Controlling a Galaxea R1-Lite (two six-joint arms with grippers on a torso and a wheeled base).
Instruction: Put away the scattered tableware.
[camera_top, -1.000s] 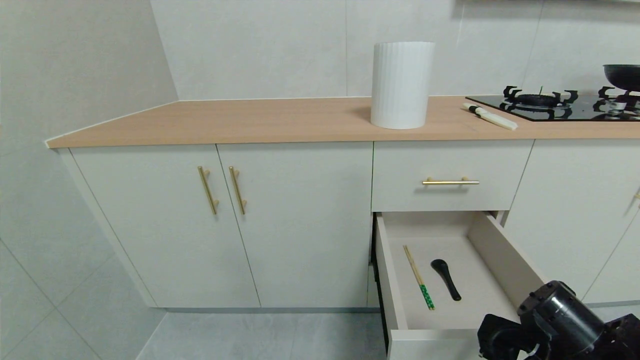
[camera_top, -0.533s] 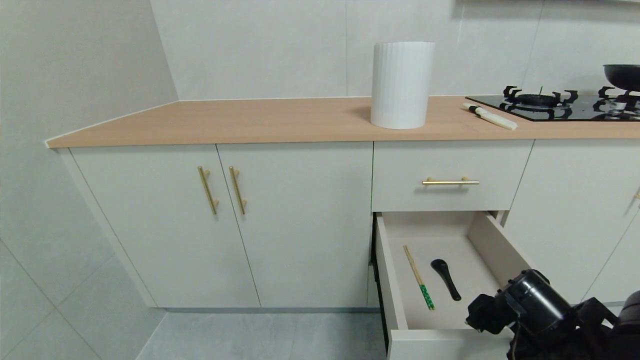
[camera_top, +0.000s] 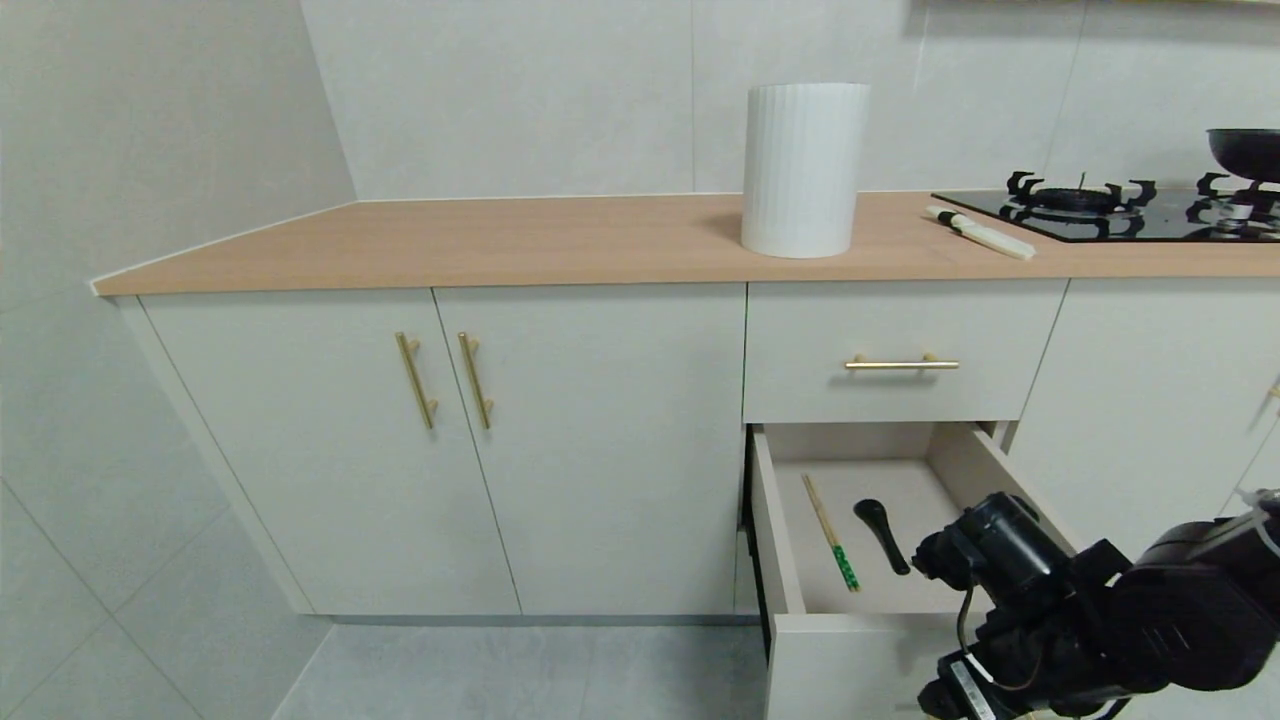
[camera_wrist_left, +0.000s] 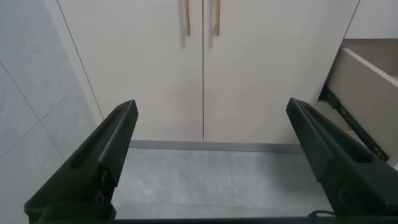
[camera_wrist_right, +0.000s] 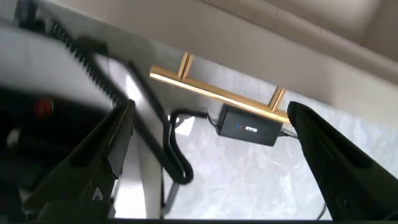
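**Risks.** We list the right gripper (camera_wrist_right: 210, 107) with fingers spread and nothing pinched. The drawer handle (camera_wrist_right: 221, 94) shows in the gap ahead of them, and we cannot tell whether it is touched. We judge that a smooth round bar could slip from a shallow or off-centre bite. A hard shove on the lower drawer (camera_top: 778, 545) would likely send its loose contents sliding or rolling. If it is shut now, the pale utensil (camera_top: 978, 232) stays out on the countertop (camera_top: 500, 245).

**Left gripper** (camera_wrist_left: 211, 107). Fingers spread, empty, low before the cupboard doors (camera_wrist_left: 202, 62).

**Tableware stored.** In the drawer we find the chopsticks (camera_top: 828, 535), thin pale wooden rods with green patterned ends. Just beside them, apart, lies the black spoon (camera_top: 881, 533), glossy, with a rounded bowl and a short handle.

**Other.**
- Drawer: matt pale board with a flat floor.
- Handle: brushed gold metal on two posts.
- Ribbed white cylinder (camera_top: 803, 170): upright on the wood-grain countertop.
- Pale utensil: stick-shaped with a dark band, lying near the gas hob (camera_top: 1110, 210).
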